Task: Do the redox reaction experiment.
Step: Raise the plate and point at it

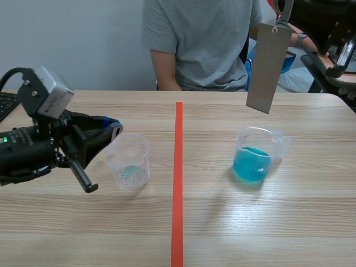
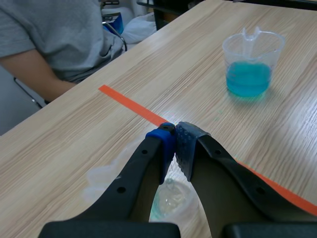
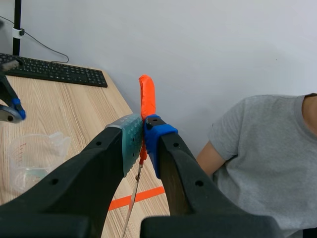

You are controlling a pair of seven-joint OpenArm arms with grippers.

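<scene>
The right claw [image 3: 143, 144] pinches the orange tab [image 3: 146, 96] of a grey metal strip [image 1: 268, 67] hanging at twelve o'clock over the blue-liquid beaker [image 1: 255, 157], while the left claw [image 2: 174, 148] (pads [image 2: 185, 144] nearly touching) hovers above the rim of the clear beaker [image 1: 129, 161] at nine o'clock of it.

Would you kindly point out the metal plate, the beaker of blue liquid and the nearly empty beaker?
metal plate [image 1: 269, 68]: scene view, middle of its flat grey face.
beaker of blue liquid [image 1: 251, 164]: scene view, its wall over the liquid.
nearly empty beaker [image 1: 129, 161]: scene view, its clear front wall.
</scene>
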